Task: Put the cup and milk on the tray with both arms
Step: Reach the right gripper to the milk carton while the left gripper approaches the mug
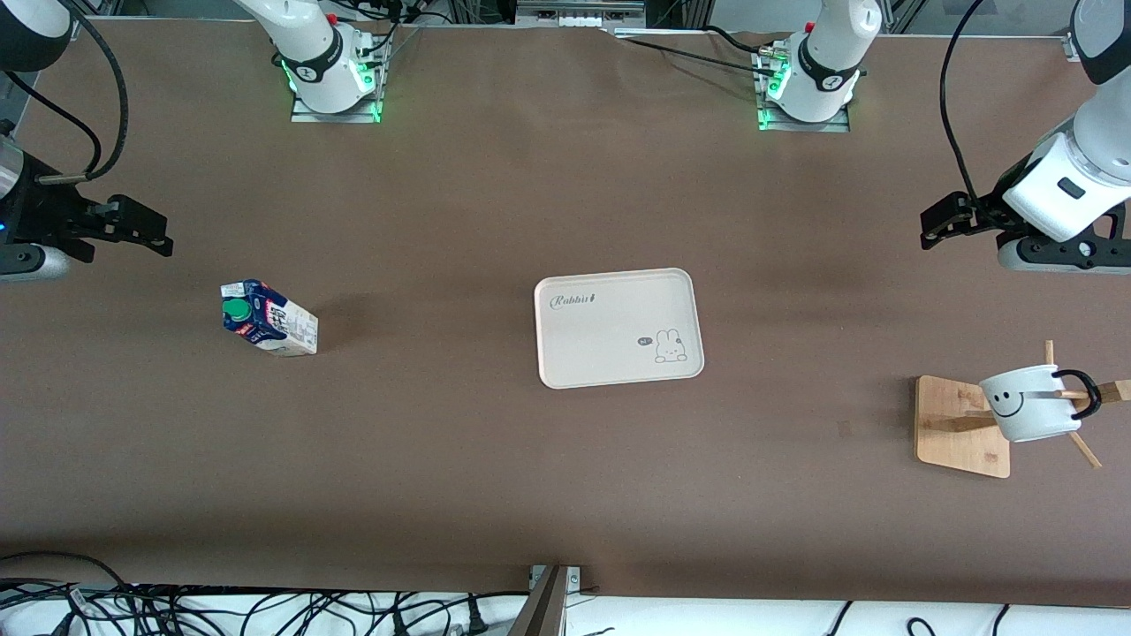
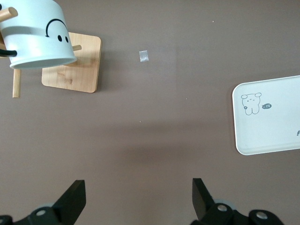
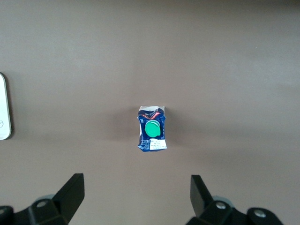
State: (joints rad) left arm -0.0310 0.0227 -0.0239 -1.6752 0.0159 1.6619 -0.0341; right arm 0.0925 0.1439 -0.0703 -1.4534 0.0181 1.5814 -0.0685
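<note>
The cream tray lies mid-table, with nothing on it. The milk carton stands on the table toward the right arm's end. The white smiley cup hangs tilted on a peg of the wooden rack toward the left arm's end. My left gripper is open and empty over bare table, apart from the cup. My right gripper is open and empty over bare table, apart from the carton. The left wrist view shows its open gripper, the cup and the tray. The right wrist view shows its open gripper and the carton.
The rack's square wooden base and pegs stick out around the cup. A small scrap of tape lies on the brown table between rack and tray. Cables lie along the table edge nearest the front camera.
</note>
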